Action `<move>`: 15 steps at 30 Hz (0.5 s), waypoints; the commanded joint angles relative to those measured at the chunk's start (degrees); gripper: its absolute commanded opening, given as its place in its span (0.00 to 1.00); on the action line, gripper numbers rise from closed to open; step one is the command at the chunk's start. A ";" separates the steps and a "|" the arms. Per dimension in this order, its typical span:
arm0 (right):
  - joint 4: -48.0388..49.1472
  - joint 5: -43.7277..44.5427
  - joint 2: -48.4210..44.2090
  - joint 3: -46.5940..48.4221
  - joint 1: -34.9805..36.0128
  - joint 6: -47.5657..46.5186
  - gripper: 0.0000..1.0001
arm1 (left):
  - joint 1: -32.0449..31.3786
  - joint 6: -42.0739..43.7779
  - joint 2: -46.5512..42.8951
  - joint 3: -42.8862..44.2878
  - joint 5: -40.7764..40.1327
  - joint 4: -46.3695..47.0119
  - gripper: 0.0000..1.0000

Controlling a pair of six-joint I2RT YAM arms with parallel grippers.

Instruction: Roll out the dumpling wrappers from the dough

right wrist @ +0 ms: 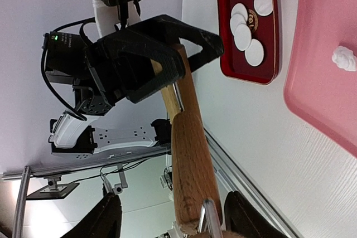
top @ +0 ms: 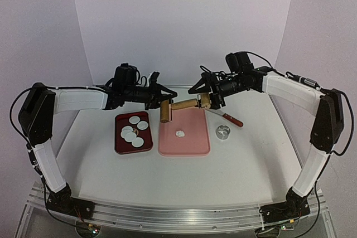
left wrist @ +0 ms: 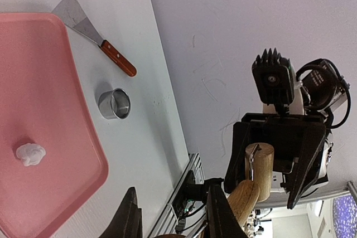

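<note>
Noted rolling pin held aloft, lying left–right above far edge of pink board, not touching it. Found L gripper clamped on the big-roller end. Found R gripper with jaws apart either side of the small-roller end, gap visible on at least one side in wrist views, so weight judged to sit w/ L side alone. Cannot tell whether hand-over or re-grip. Judged reason for the high carry: keeps wood off board rim and off dough until lined up. Located dough as small white lump abt mid-board, to the near side of the pin and well apart from it, not yet flattened. Counted five or six dumpling wrappers, some overlapping, in red tray just left of board, presumably parked there to stay out of the rolling. Seen ring cutter and scraper on table just right of board, scraper farther back, close under R gripper. Room: bare board all round the lump, more toward right edge than left. Hemmed by tray rim on left and cutter on right, so near–far strokes judged safer than left–right.
</note>
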 commanded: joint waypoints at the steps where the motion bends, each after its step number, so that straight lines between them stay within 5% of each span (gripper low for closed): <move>1: 0.97 -7.59 -1.96 0.56 1.85 4.22 0.64 | 0.89 -0.70 -3.39 -2.91 -13.34 7.82 0.00; 7: 0.97 -7.48 -0.79 1.07 2.14 3.96 0.65 | -0.45 -1.08 -2.86 -3.11 -12.92 10.94 0.00; 15: 0.82 -3.29 -1.99 0.04 2.04 -0.63 0.64 | -0.31 -1.91 -1.40 -2.59 -2.41 16.83 0.00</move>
